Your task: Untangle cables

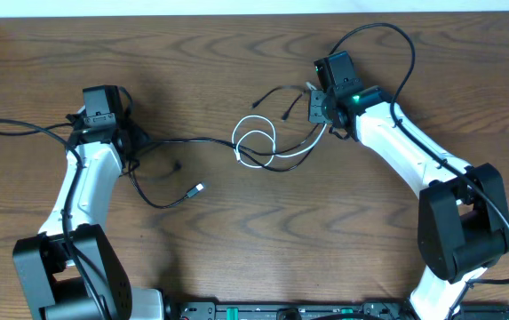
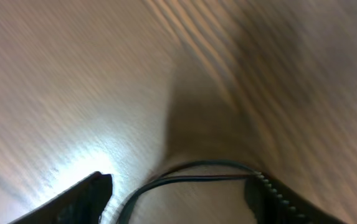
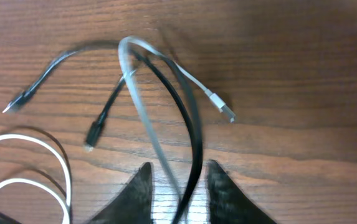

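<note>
The cables lie spread across the table between the arms. A white cable (image 1: pixel 254 147) makes loops in the middle. One black cable (image 1: pixel 192 142) runs from those loops left to my left gripper (image 1: pixel 132 145). Another black cable ends in a plug (image 1: pixel 199 188). My left gripper (image 2: pixel 179 182) stands wide open over the wood, and the black cable (image 2: pixel 190 167) arcs between its fingers, loose. My right gripper (image 3: pixel 179 177) is open. A pale white strand (image 3: pixel 142 106) and a black strand (image 3: pixel 190 124) pass through its gap, with room on both sides.
Thick black arm wires trail off at the far left (image 1: pixel 5 126) and arch behind the right arm (image 1: pixel 387 36). Two black plug ends (image 3: pixel 16 102) (image 3: pixel 91 140) and a white plug (image 3: pixel 223 107) lie on the wood ahead of the right gripper.
</note>
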Controlling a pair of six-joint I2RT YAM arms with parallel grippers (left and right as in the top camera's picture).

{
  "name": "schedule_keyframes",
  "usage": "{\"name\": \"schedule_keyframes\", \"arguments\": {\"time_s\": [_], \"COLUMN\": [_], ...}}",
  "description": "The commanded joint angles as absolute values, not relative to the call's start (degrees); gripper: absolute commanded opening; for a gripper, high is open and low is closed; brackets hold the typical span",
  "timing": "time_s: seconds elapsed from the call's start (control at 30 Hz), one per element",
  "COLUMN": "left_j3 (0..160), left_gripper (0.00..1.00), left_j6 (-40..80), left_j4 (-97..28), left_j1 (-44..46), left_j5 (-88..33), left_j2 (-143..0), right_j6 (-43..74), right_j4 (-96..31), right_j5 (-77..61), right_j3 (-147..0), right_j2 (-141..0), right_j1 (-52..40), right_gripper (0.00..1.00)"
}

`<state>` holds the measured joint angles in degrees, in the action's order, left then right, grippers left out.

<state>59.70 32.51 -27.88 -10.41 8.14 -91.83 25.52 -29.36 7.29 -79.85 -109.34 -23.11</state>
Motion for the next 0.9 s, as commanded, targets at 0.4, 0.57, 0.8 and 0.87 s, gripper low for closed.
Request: {"name": "schedule_keyframes", "arguments": {"time_s": [0.4,0.57,0.8,0.87], "left_j3": [59.96,59.96,59.96,59.96], "left_gripper": [0.88,0.89,0.89,0.89], "left_j6": [24.03,24.01,22.52,22.52], "left_j4": [-26.2,-25.26,-22.68,-22.0], "left_j1": [-9.08,-5.65,-1.06,-0.4], "left_j5": [-20.21,-20.18,-18.72,-17.17], "left_j2": [-92.18,-92.18,-92.49,-92.92], "right_j6": [27.18,27.18,27.18,27.18], "right_j4": [-28.77,-28.67,-31.38,-32.97], "right_j5": [7.11,5.74,-3.86,-9.23], "right_j3": [-80.12,-80.12,-80.16,-80.23], "right_j2": [-109.84,-109.84,-109.84,-109.82], "right_j1": [-22.96,-22.7,-20.36,-18.57], "right_gripper": [0.8,0.81,0.83,0.82]}}
